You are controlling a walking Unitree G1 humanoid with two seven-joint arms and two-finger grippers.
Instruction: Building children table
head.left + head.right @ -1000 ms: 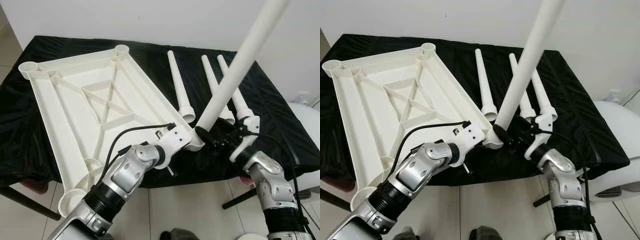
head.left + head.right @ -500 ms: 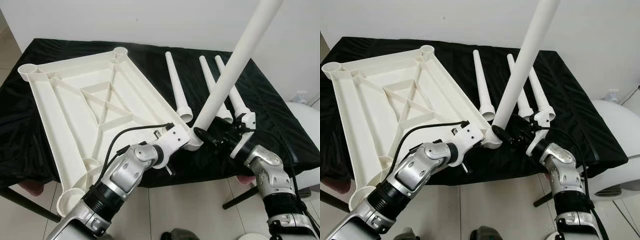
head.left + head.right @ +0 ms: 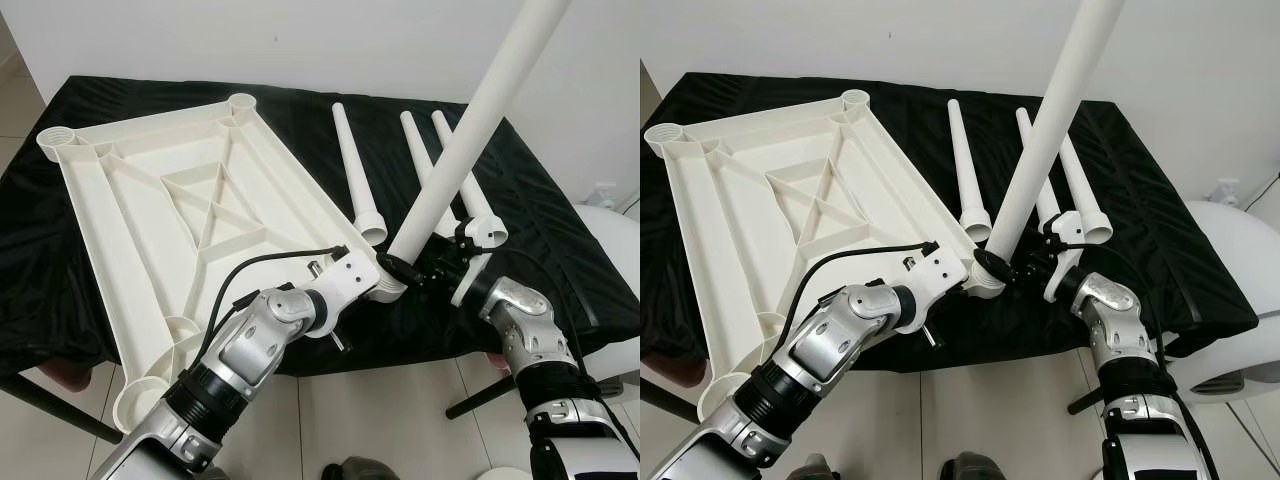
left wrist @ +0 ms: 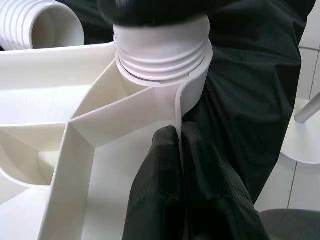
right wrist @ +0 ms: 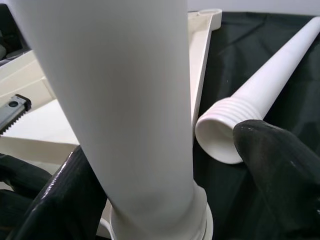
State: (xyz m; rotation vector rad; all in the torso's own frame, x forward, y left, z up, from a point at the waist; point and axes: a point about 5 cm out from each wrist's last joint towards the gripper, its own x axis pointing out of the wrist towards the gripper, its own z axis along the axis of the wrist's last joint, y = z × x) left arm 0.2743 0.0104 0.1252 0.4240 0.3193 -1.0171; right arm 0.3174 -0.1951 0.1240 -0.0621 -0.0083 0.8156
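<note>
The right gripper (image 3: 400, 272) was open around a leg (image 3: 470, 140), seemingly half-screwed into the tabletop (image 3: 150, 210); the left gripper (image 4: 182, 150) pinched its rim; further turning needed.

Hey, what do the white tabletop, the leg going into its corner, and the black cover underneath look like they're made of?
The tabletop looks like molded plastic, matte white, judging by its thin ribs and cast corner sockets. The leg seems the same plastic: a smooth hollow tube with molded threads at its base. The black cover is probably a thin woven fabric; it wrinkles, drapes over the edge and has a slight sheen.
</note>
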